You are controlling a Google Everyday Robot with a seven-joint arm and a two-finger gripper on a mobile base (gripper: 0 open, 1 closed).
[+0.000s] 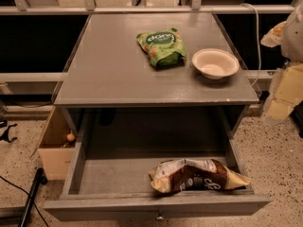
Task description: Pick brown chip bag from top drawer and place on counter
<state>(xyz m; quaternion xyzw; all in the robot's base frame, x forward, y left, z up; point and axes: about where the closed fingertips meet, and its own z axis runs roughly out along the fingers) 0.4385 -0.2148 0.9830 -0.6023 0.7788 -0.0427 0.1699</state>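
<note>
Chip bag (196,175) in drawer (118,174) — pincer (283,96) right of counter (118,74).

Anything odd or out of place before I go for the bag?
Nothing spilled or damaged. The brown bag lies crumpled at the front right of the open drawer; the hand hangs right of the counter.

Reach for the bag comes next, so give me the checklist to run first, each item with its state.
1. Top drawer pulled open: ok.
2. Brown chip bag uncovered at the drawer's front right: ok.
3. Bare counter left of the green snack bag and white bowl: ok.
4. Gripper above the bag: not ok; it hangs at the right edge, beside the counter.
5. Gripper empty: cannot tell.
</note>
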